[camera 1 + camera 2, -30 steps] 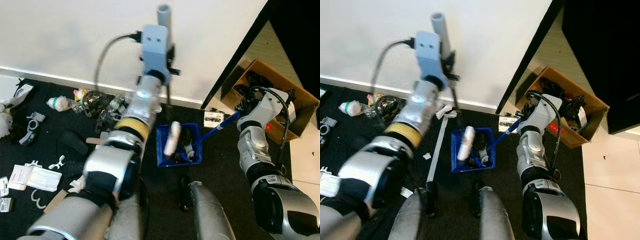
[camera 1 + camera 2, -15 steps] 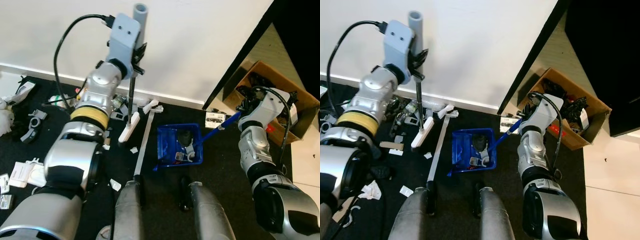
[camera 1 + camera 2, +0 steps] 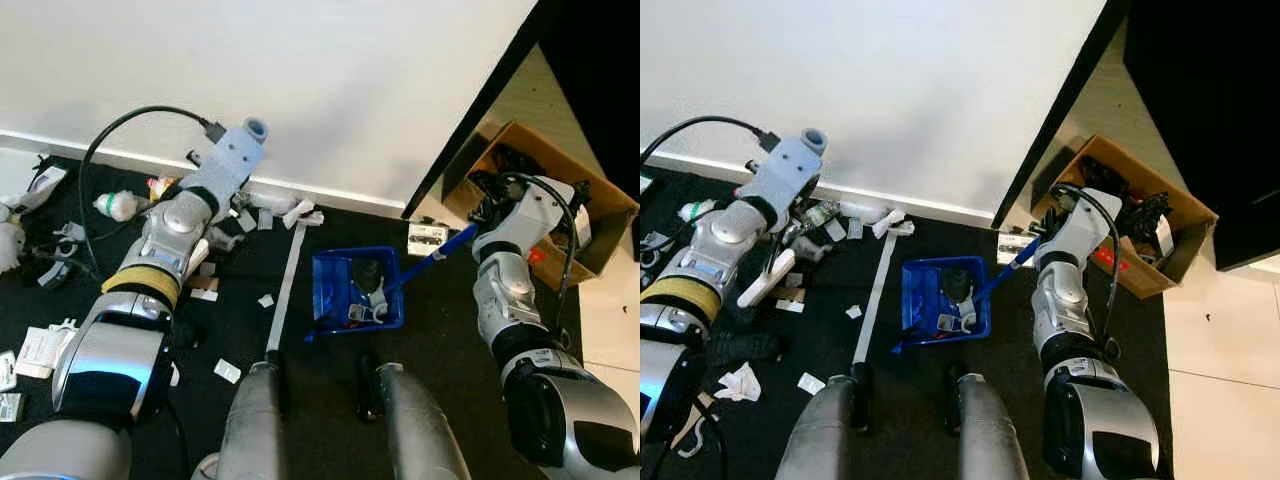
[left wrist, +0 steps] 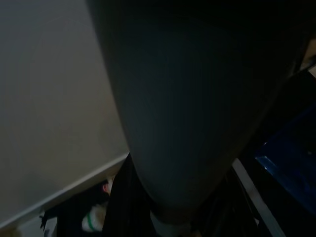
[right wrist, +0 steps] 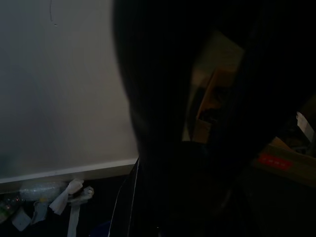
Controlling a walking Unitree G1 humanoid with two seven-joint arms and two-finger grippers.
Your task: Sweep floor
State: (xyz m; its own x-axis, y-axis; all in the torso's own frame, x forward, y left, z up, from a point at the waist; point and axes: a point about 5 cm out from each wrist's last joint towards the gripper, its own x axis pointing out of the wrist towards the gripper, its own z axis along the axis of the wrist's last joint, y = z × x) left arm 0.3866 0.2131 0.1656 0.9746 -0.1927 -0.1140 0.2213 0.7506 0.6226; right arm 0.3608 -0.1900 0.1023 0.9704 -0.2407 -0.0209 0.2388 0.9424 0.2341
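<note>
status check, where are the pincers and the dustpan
Left pincer low by wall, brush down among litter. Right pincer on blue dustpan handle, debris inside. White strip beside dustpan.

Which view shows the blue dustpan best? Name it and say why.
The left eye view: the blue dustpan lies whole and unblocked, debris visible inside. The right eye view shows it equally whole, slightly smaller. The left wrist view catches one dark blue corner; the right wrist view barely an edge.

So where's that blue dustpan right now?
The blue dustpan sits on the dark floor just ahead of the robot's feet, right of the long white strip, its handle reaching toward the right hand by the cardboard box.
</note>
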